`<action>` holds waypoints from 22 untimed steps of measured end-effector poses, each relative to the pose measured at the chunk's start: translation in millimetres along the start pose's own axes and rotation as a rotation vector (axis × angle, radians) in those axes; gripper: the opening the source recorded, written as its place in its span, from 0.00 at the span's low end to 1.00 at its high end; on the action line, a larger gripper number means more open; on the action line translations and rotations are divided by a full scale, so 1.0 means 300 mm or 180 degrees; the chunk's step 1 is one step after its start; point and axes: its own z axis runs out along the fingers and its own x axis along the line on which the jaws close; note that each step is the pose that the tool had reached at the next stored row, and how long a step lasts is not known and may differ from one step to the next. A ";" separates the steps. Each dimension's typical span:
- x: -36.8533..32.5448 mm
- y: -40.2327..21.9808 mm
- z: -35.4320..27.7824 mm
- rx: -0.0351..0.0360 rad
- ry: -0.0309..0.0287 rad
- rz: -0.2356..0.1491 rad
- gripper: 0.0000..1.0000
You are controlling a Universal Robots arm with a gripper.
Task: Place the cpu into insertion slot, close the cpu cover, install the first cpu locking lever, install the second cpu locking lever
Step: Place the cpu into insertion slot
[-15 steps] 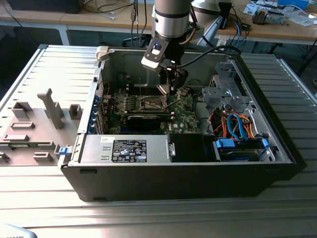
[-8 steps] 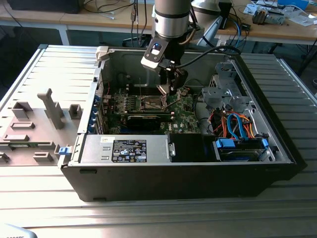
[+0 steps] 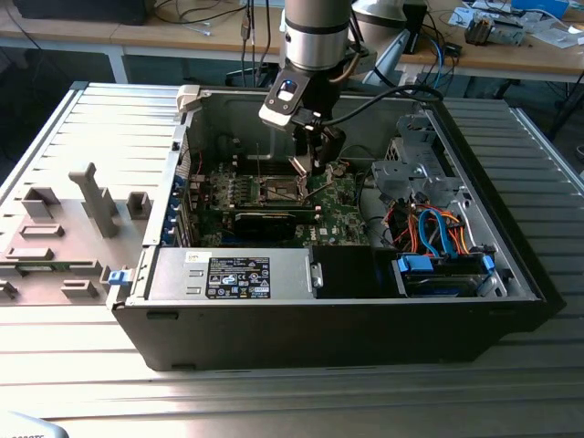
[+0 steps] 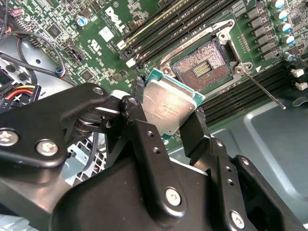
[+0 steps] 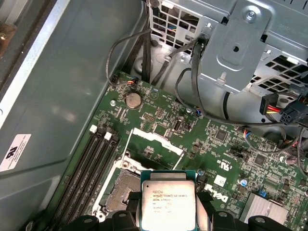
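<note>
**While the socket lies open, the cpu hangs clamped in the tool**

As I read my feeds, the tool [image 3: 319,153] is down inside the open computer case [image 3: 319,338], which lies on the slatted metal worktop [image 3: 274,401]. Its two black fingers [image 4: 137,120] are closed on opposite edges of the cpu [image 4: 171,108], and in the first wrist view I see the chip's pale metal top [image 5: 168,204] facing the camera, held between the finger ends.

The cpu is above the green motherboard [image 5: 226,144] and not seated. In the second wrist view it sits tilted, just beside the insertion slot [image 4: 204,67], whose dark contact field is bare inside its silvery rim. In the first wrist view the slot [image 5: 122,190] lies next to the chip, alongside the long black memory slots [image 5: 91,168].

I see the cpu cover [image 5: 159,140] swung up off the socket, standing at the edge nearer the coin battery [image 5: 133,100], with board showing through its window. One thin locking lever [image 4: 263,90] sticks out loose from a socket corner, unlatched.
</note>
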 end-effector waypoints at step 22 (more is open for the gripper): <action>0.000 0.000 0.004 0.0001 -0.0007 0.0110 0.54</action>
